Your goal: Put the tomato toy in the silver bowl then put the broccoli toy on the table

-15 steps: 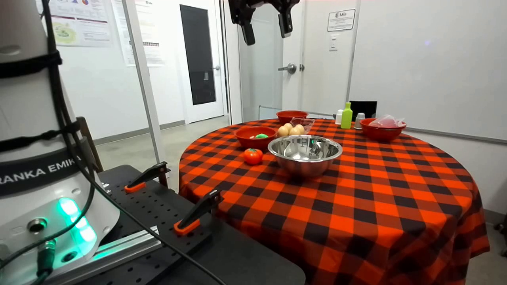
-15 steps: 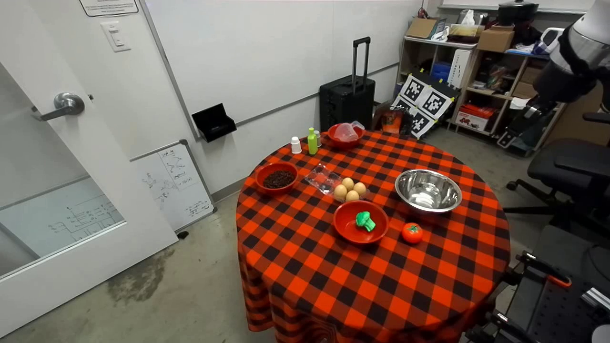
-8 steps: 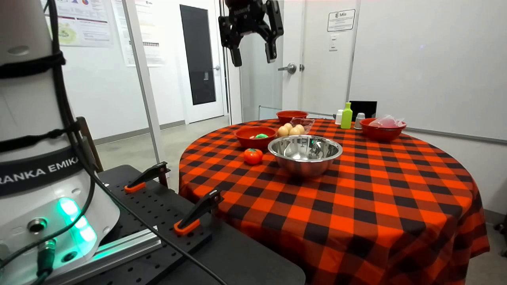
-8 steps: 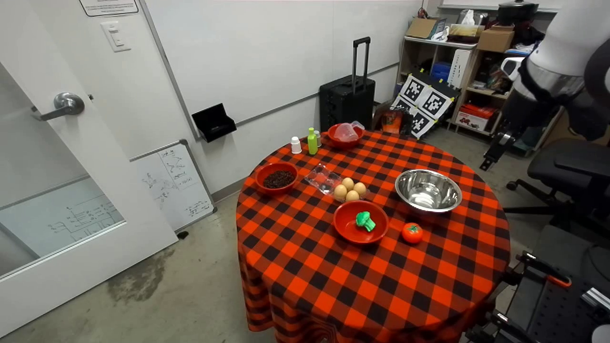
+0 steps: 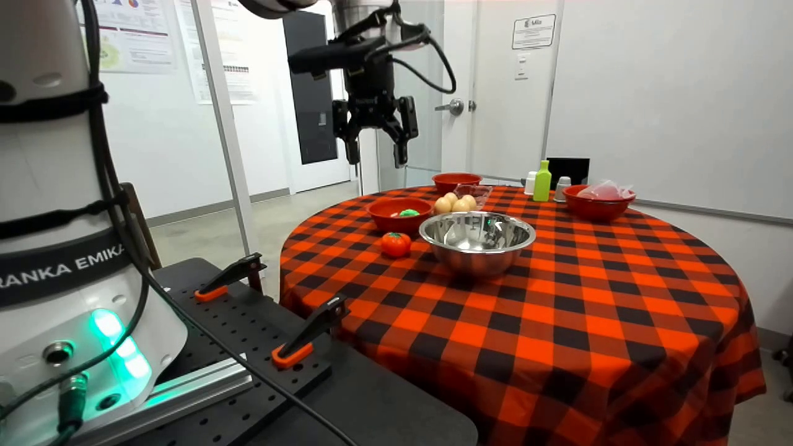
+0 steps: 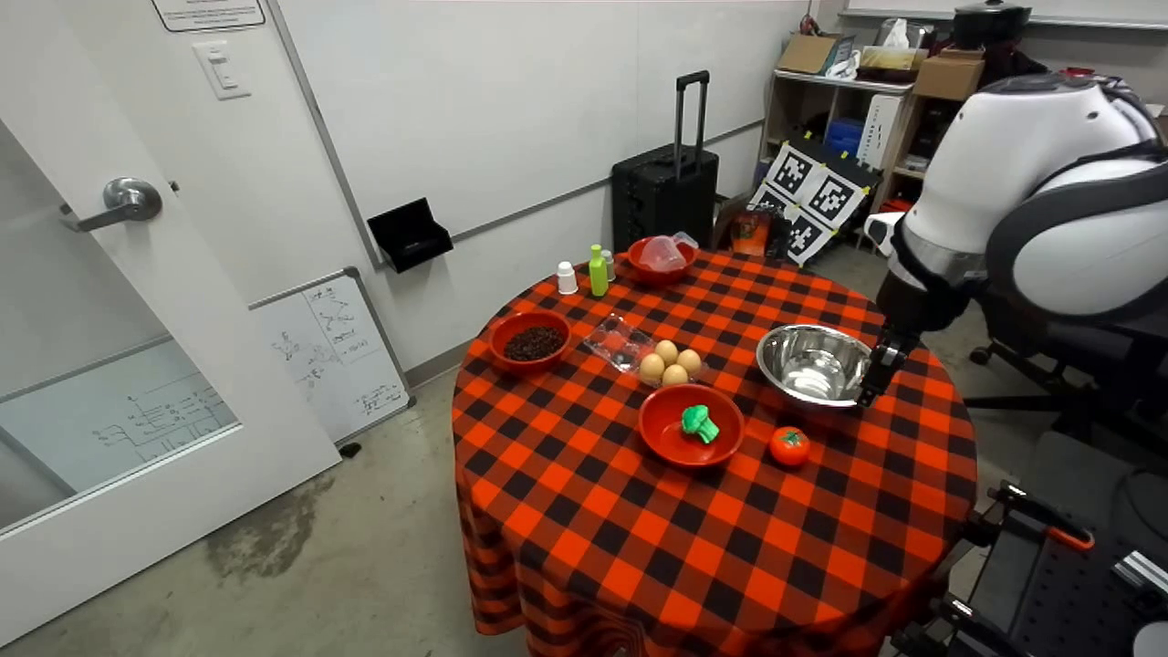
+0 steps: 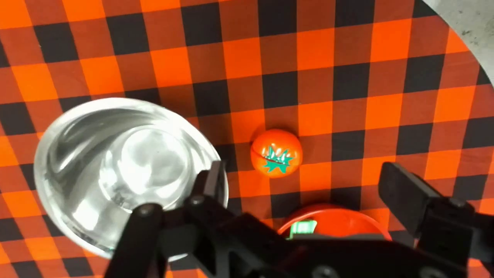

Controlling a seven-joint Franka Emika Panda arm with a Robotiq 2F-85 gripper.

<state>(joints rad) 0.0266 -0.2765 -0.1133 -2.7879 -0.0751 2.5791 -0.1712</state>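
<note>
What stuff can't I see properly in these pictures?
Broccoli toy: in the wrist view, mostly hidden by the gripper.
Silver bowl: in an exterior view, the gripper covers part of its rim.
Small whiteboard: in an exterior view, writing too small to read.
Robot's printed name: in an exterior view, partly cut off by the left edge.

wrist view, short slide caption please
Seen past the open tool, the tomato toy sits beside the silver bowl on the checked-cloth table.

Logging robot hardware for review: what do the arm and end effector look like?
The arm is white with black straps, black cables, green lights and a dark band lettered "RANKA EMIKA", partly cropped. The end effector is black with two jointed fingers.
</note>
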